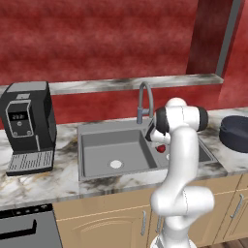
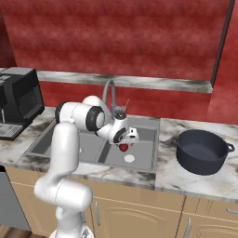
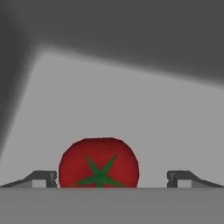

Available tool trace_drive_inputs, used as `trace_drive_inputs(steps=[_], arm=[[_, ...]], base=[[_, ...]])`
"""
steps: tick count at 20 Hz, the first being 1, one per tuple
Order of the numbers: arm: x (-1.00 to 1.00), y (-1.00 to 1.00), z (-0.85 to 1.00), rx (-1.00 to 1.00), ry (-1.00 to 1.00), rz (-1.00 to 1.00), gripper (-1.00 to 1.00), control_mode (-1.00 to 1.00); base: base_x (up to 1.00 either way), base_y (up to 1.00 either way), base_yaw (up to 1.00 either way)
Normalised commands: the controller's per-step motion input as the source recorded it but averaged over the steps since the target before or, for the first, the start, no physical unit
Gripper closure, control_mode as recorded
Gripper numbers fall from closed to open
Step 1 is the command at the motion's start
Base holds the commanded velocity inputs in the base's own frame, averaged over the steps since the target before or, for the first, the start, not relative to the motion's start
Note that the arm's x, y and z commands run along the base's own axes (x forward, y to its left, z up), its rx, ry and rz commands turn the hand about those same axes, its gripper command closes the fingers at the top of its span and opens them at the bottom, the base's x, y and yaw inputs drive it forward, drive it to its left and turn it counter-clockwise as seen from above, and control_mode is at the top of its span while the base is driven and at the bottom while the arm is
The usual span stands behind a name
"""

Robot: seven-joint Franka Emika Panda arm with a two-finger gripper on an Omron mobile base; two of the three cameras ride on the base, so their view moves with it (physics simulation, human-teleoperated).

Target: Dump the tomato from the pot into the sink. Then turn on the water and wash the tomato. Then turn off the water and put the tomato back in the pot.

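The tomato (image 3: 99, 162), red with a green star of leaves, lies on the grey floor of the sink's right basin (image 2: 142, 153). It also shows as a red spot (image 2: 123, 148) (image 1: 160, 148) just under the hand. My gripper (image 3: 112, 178) stands open, low over the basin, with a fingertip (image 3: 43, 177) on each side of the tomato and a gap to each. The dark pot (image 2: 202, 150) stands upright on the counter right of the sink, and its edge (image 1: 235, 131) shows at the far right. The gooseneck faucet (image 1: 144, 99) rises behind the sink, no water running.
A black coffee machine (image 1: 28, 126) stands on the marble counter left of the sink. The left basin (image 1: 114, 152) has a pale round drain. A stone ledge (image 1: 121, 84) runs along the red wall behind. Wooden cabinet fronts (image 2: 139, 209) lie below the counter.
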Motion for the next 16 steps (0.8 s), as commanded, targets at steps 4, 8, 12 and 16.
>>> trace_drive_inputs(steps=[4,8,12,16], arm=[[0.18,0.00,-0.15,0.00,0.00,0.00,-1.00,-1.00],[0.15,0.01,-0.15,0.00,0.00,0.00,-1.00,-1.00],[0.01,0.00,-0.21,0.00,0.00,0.00,-1.00,-1.00],[0.00,0.00,-0.19,0.02,0.01,0.00,-1.00,-1.00]], base=[[0.00,0.00,0.00],[0.00,0.00,0.00],[0.00,0.00,0.00],[0.00,0.00,0.00]])
